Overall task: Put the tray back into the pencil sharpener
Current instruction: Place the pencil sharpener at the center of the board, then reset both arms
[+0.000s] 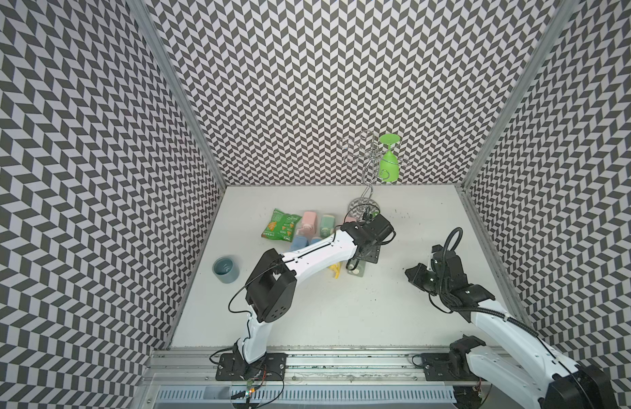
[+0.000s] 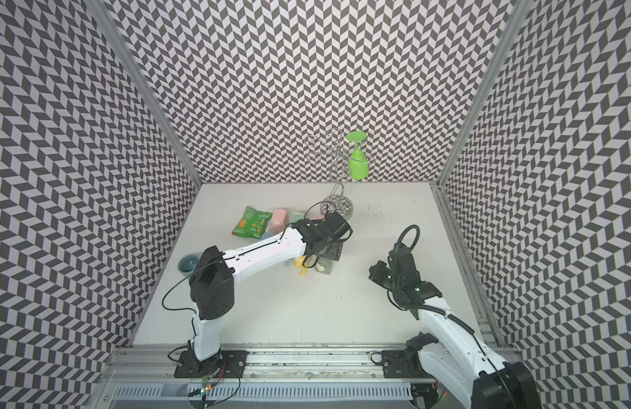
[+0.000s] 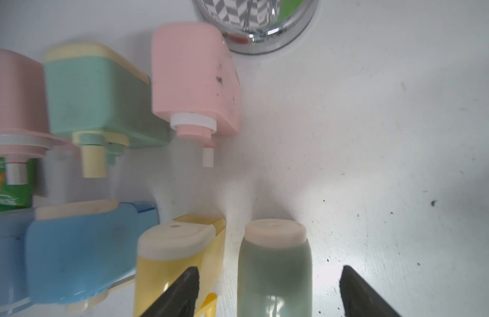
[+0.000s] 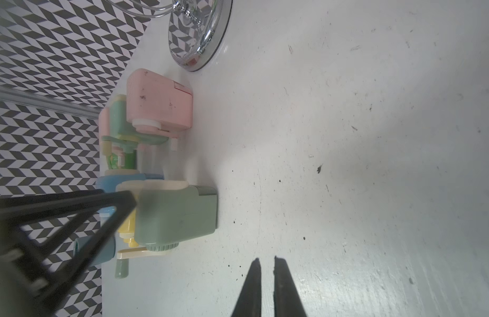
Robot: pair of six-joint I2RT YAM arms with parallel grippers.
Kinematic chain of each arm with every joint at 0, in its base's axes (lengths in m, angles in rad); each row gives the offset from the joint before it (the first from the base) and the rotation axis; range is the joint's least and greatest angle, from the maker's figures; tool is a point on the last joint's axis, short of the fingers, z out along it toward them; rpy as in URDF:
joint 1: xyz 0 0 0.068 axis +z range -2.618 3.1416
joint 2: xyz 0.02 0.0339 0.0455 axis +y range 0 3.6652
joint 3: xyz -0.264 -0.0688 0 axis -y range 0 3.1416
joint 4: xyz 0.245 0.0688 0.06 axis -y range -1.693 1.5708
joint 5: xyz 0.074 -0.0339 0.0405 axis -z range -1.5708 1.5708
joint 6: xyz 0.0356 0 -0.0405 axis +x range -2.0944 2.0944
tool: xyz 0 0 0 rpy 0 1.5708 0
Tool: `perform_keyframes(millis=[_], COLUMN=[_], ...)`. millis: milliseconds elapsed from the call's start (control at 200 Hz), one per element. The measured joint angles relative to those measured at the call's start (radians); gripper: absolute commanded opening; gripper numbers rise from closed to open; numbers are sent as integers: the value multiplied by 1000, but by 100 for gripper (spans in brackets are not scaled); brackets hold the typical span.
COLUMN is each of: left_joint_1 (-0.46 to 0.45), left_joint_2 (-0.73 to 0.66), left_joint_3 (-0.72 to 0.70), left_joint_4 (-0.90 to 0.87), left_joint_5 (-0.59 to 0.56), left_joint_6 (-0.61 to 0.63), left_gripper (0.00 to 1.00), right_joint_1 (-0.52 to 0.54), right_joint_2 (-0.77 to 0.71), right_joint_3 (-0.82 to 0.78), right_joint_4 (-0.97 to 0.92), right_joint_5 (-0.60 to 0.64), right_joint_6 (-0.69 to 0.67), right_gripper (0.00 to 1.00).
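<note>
Green sharpener (image 3: 275, 274), between left hand's (image 3: 269, 266) open jaws

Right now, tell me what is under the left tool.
A green sharpener sits between the tips of the open left tool, a yellow sharpener beside it. In both top views the arm hides most of it.

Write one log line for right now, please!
left tool open around green sharpener | right tool shut, empty, apart | tray looks inserted
</note>
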Motion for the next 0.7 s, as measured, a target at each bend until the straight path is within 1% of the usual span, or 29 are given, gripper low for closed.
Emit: perform_keyframes(millis=[65,110,150,190,270,310,331,386,411,446,521,546,606,666,701], left_joint_1=[-6,-11,-11,-3,51,113,146,252,313,381,494,527,604,680,728], left_joint_2=[-76,-156,-238,-319,-487,-578,-614,-712,-756,-804,-873,-885,-888,-868,-849], left_joint_3=[-35,-95,-165,-234,-387,-480,-520,-637,-701,-782,-943,-997,-1106,-1183,-1216], left_joint_4=[30,72,111,149,249,314,342,438,495,568,726,786,914,1014,1071], left_joint_5=[-43,-88,-130,-170,-232,-243,-245,-243,-238,-228,-209,-192,-139,-77,-31], left_joint_6=[-2,5,19,34,72,112,115,173,200,237,321,357,426,482,509], left_gripper=[78,77,77,81,93,99,100,100,100,100,100,100,100,100,100], right_joint_1=[0,0,0,-1,-2,-3,-3,-7,-8,-10,-14,-15,-24,-46,-71], right_joint_2=[-12,-31,-56,-87,-147,-173,-182,-205,-212,-217,-216,-210,-177,-119,-61], right_joint_3=[7,13,16,18,23,23,23,21,18,13,-16,-30,-68,-107,-121], right_joint_4=[-16,-24,-25,-23,-11,1,8,42,64,101,213,258,382,516,590], right_joint_5=[21,43,71,106,193,244,269,345,378,422,529,565,637,679,688], right_joint_6=[0,0,0,0,-6,-11,-18,-43,-56,-82,-168,-201,-304,-399,-449], right_gripper=[12,14,18,23,36,42,45,53,62,71,91,94,97,98,98])
